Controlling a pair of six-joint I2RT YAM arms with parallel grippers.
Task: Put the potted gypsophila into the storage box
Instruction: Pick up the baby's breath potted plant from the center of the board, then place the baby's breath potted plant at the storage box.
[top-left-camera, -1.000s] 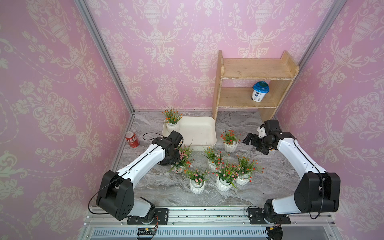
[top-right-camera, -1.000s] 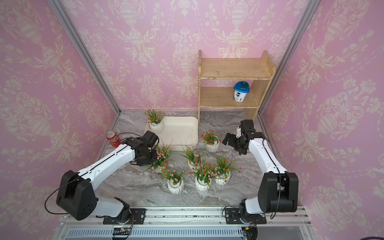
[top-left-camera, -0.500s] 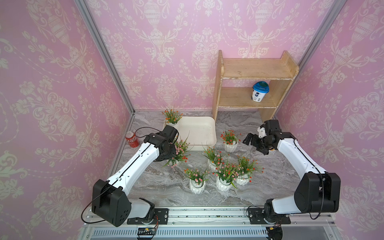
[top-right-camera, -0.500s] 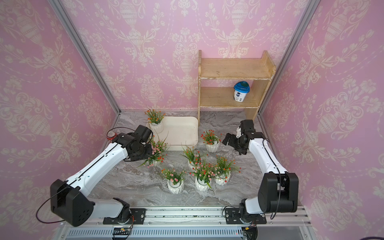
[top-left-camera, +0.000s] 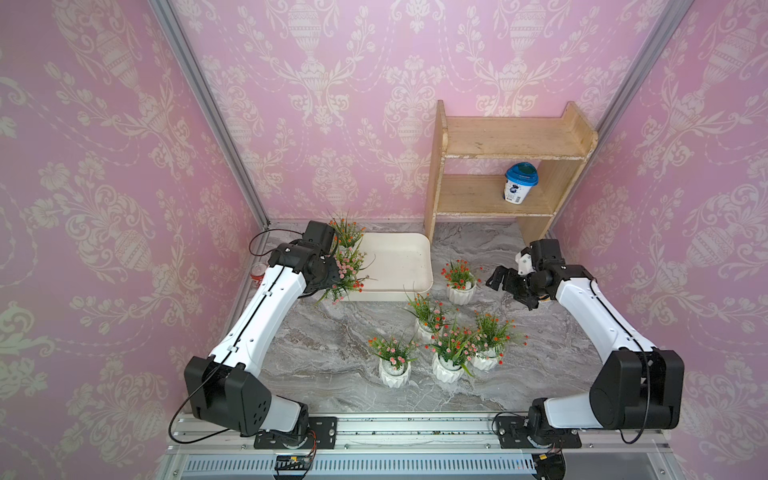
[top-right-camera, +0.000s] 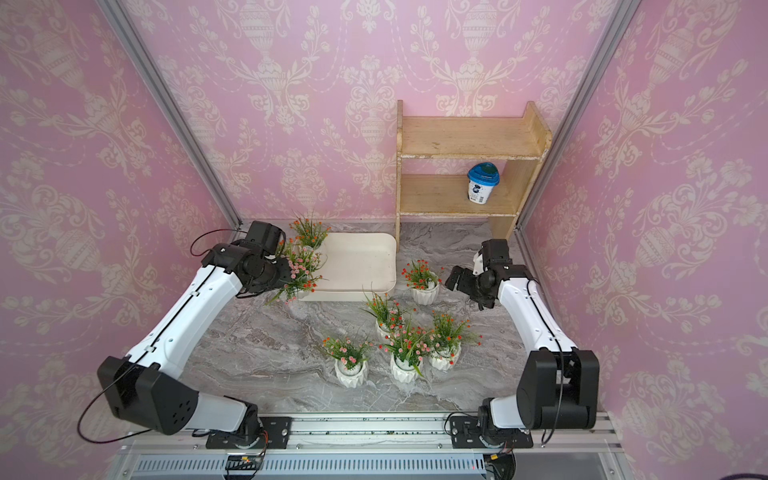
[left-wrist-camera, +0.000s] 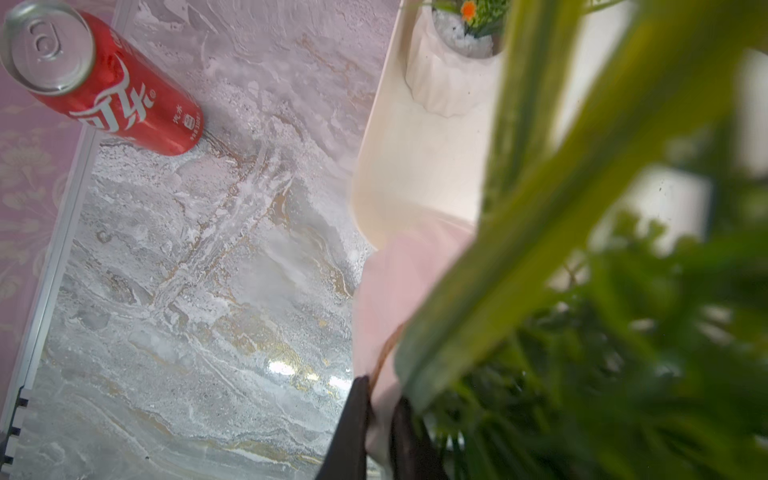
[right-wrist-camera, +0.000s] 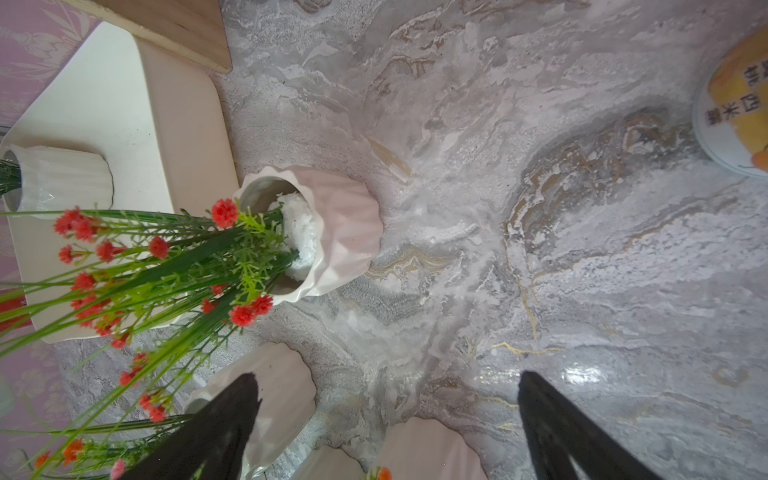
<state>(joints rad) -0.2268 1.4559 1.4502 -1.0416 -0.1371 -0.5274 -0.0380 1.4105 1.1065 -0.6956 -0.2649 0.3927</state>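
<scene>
Lifted plant (top-left-camera: 348, 272) now at box (top-left-camera: 401, 259) corner, my left gripper (left-wrist-camera: 378, 432) clamped on it; right gripper (top-left-camera: 503, 282) wide, empty. Release next, I judge.

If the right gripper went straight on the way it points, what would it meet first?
Probably the red-blossomed potted gypsophila ahead of the right gripper, unless it angles into the table first; depth unclear.

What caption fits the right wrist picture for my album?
Open right gripper hovers over the marble table near a red-flowered pot; another pot sits in the cream box.
</scene>
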